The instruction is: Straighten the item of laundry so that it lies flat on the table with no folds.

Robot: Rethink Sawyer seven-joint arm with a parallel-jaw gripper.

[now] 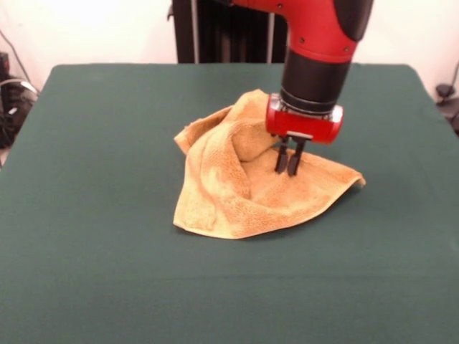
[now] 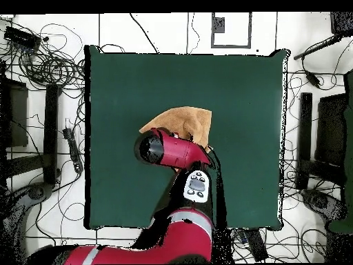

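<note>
The gripper [image 1: 288, 166] is seen lowered onto the towel [image 1: 244, 190], its two black fingers [image 1: 281, 159] held close together with only a narrow slit left between them. The tips are pressed down into the cloth at a dip just right of the towel's raised middle; whether a pinch of fabric is caught between them cannot be told from the front view. In the overhead view the gripper is hidden under the red and black arm [image 2: 169, 149], which is laid across the towel's [image 2: 185, 121] edge nearest the robot's base.

The towel is found near the middle of the table [image 1: 93, 215], well apart from every edge of the green cloth. Most of it is spread in front of the gripper and to its left in the front view, while one pointed corner is drawn out to the right of the fingers and stands a little off the table at its edge.

The orange-tan terry cloth is shown crumpled, not flat. A thick fold is heaped up behind and left of the fingers, with a rolled ridge running down toward the front edge. The lower left corner is spread out on the table. A hemmed border can be traced along the front edge. From above, only a roughly triangular patch of the cloth is left uncovered by the arm.
</note>
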